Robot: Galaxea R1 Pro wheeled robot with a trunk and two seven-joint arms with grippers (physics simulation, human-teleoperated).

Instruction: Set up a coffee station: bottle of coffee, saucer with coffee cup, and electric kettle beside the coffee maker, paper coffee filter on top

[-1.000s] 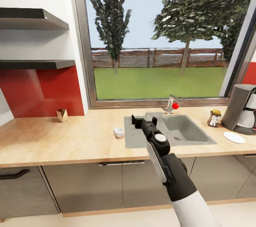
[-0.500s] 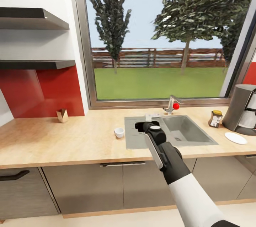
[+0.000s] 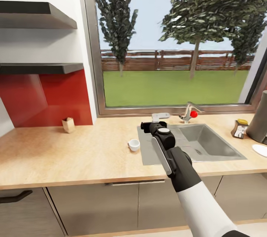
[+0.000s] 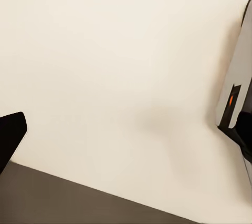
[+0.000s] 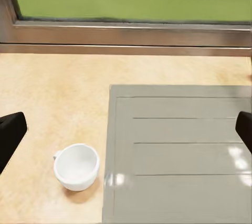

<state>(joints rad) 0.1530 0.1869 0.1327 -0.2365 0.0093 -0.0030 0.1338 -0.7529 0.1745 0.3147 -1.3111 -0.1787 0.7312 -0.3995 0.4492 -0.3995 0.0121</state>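
**Reaching for the cup**

My right gripper (image 3: 155, 125) hangs over the sink's drainboard (image 5: 178, 145), fingers (image 5: 10, 134) spread wide apart and empty. The coffee cup (image 3: 134, 145) sits upright on the countertop (image 3: 74, 155), just beside the drainboard's edge, well apart from the saucer (image 3: 260, 150). I judge it light, rigid, glazed and slippery; pinching the rim wall opposite the small handle looks safest. My left fingers: cannot tell.

The small white coffee cup (image 3: 134, 145) stands upright and empty on the light wood countertop (image 3: 74, 155). At three o'clock from it sit the black, gold-capped bottle of coffee (image 3: 240, 128), the grey coffee maker (image 3: 260, 118) and the white saucer (image 3: 260, 150).
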